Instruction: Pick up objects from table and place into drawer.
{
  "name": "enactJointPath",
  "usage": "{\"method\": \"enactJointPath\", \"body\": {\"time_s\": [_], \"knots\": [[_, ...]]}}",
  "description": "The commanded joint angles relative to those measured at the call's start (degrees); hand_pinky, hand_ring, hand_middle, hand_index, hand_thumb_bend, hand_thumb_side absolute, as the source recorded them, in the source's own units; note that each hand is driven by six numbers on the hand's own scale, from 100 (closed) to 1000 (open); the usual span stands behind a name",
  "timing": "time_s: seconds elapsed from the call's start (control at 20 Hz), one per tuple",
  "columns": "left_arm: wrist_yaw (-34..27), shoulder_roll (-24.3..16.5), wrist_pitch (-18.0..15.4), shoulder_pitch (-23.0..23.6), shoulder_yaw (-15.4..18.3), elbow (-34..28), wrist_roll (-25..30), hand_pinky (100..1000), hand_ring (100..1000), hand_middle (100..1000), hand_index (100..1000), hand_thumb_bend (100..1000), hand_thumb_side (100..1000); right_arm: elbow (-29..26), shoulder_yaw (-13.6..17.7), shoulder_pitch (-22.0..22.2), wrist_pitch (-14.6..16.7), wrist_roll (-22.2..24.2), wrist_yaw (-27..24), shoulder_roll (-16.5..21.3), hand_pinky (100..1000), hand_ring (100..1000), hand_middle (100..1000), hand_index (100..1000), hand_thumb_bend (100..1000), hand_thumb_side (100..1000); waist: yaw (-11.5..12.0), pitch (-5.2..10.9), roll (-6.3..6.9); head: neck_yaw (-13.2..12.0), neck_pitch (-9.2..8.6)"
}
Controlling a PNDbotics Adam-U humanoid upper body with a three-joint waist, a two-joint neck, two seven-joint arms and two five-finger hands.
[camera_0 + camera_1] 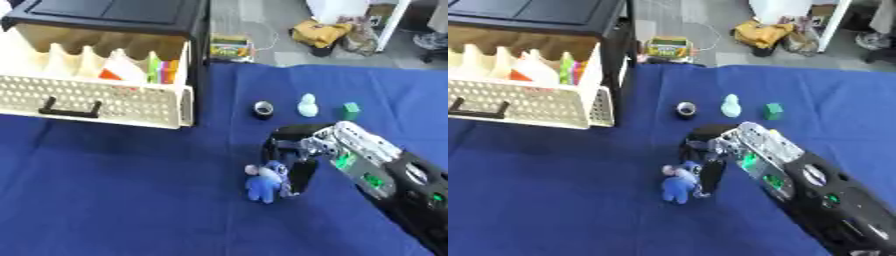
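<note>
A small blue plush figure stands upright on the blue tablecloth, at the centre right. My right hand reaches in from the lower right. Its dark fingers curl down against the figure's right side, and the thumb arches behind the figure. The cream drawer is pulled open at the upper left, under a black cabinet top. It holds several coloured items. My left hand shows in neither view.
A black ring-shaped roll, a pale mint figure and a green cube lie in a row behind my hand. A colourful box and bags lie on the floor beyond the table's far edge.
</note>
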State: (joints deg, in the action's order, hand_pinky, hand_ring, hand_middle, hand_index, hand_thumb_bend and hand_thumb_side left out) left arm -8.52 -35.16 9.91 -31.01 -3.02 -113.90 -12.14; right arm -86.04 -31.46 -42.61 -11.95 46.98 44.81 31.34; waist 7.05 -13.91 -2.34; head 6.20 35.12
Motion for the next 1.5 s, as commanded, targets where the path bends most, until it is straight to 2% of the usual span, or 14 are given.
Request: {"method": "enactJointPath", "body": {"time_s": [0.05,0.3,0.4,0.55,0.75,1.2,1.25,1.3,1.5], "knots": [[-0.4,-0.7,0.0,-0.3,0.5,-0.7,0.1,370,100,248,812,100,1000,-0.3,0.3,-1.0,-0.5,-0.7,-0.2,0.5,428,662,618,709,482,209,0.0,0.74,0.15,0.0,-0.62],[-0.5,-0.6,-0.3,-0.3,0.7,-0.7,0.0,369,100,249,810,100,1000,0.8,0.5,-0.9,-1.2,-1.9,0.1,0.4,416,632,567,657,412,147,0.2,0.69,0.16,0.0,-0.74],[-0.5,-0.6,-0.3,-0.2,0.7,-0.7,0.0,369,100,248,809,100,1000,1.2,0.6,-0.9,-1.4,-2.5,0.2,0.2,413,623,552,639,350,140,0.2,0.69,0.16,0.0,-0.78],[-0.6,-0.5,-0.3,0.0,0.8,-0.7,0.0,368,100,243,809,100,1000,1.7,0.7,-0.9,-2.1,-3.4,-0.2,0.1,402,609,530,615,187,140,0.2,0.69,0.12,0.1,-0.88],[-0.7,-0.5,-0.3,0.1,0.8,-0.7,0.0,368,100,241,807,100,1000,1.7,1.0,-1.0,-2.8,-4.5,-0.9,0.1,398,601,517,606,100,129,0.2,0.74,0.09,0.0,-0.97],[-1.0,-0.4,-0.4,0.4,1.1,-0.7,-0.3,366,100,239,806,100,1000,-0.4,2.2,-1.4,-5.0,-6.7,-2.6,0.5,379,571,482,574,100,100,0.2,1.05,0.10,-0.1,-1.24],[-1.0,-0.4,-0.3,0.4,1.2,-0.7,-0.3,365,100,239,806,100,1000,-1.0,2.4,-1.5,-5.4,-7.1,-2.8,0.6,377,566,479,572,100,140,0.1,1.08,0.10,-0.1,-1.25],[-1.1,-0.4,-0.3,0.4,1.2,-0.7,-0.4,365,100,239,805,100,1000,-1.7,2.5,-1.6,-5.6,-7.5,-2.9,0.8,374,562,475,569,100,100,0.1,1.12,0.10,-0.2,-1.27],[-1.1,-0.5,-0.4,0.5,1.3,-0.7,-0.5,364,100,239,805,100,1000,-6.1,3.9,-2.3,-7.2,-9.1,-4.4,2.1,363,537,454,555,100,106,-0.1,1.31,0.08,-0.5,-1.29]]}}
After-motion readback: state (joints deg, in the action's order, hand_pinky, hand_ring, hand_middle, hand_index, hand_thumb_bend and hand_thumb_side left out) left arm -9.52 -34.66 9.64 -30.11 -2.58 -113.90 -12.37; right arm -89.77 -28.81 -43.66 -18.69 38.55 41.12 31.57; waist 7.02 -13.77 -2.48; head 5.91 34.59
